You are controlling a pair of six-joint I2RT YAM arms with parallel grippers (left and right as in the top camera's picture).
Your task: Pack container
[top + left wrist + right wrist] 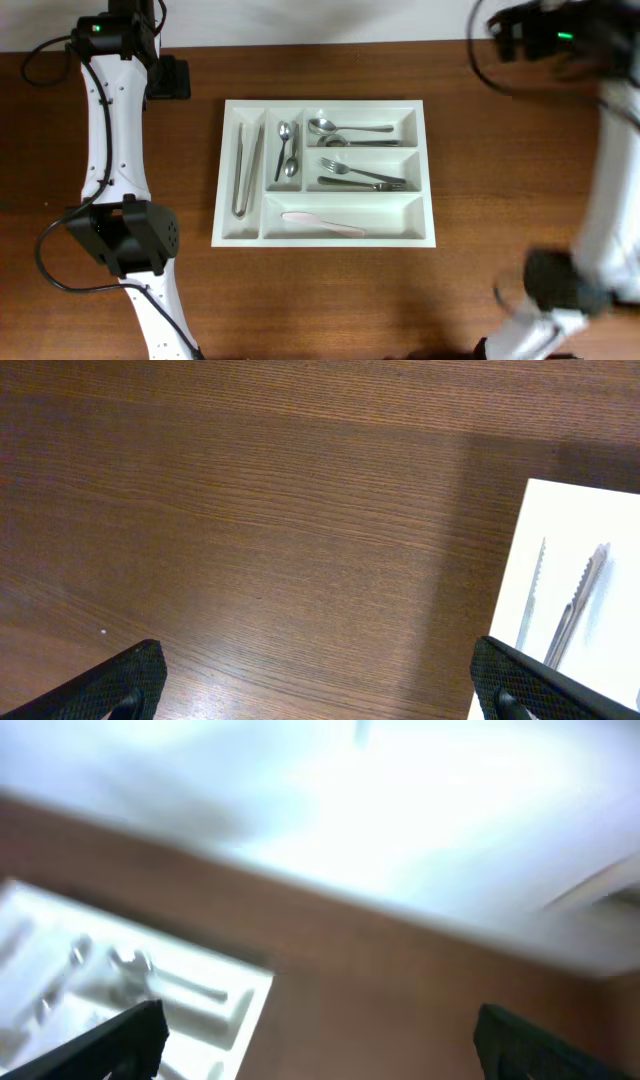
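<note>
Cutlery tray (pixel 400 212) sits mid-table, packed, and both grippers are off it with nothing in hand.
Left gripper (pixel 320 698) hangs over the bare wooden table (pixel 250 510), jaws spread wide and empty, with the tray's edge and the tongs (pixel 590 575) at the right of its view. Right gripper (pixel 320 1055) shows in a smeared picture, jaws likewise wide apart and empty, tray at its lower left. In the tray, tongs and small spoons (pixel 287 150) fill the two upright slots, larger spoons (pixel 350 128) the top row, forks (pixel 360 177) the middle, and a pale pink knife (pixel 323 223) the bottom.
</note>
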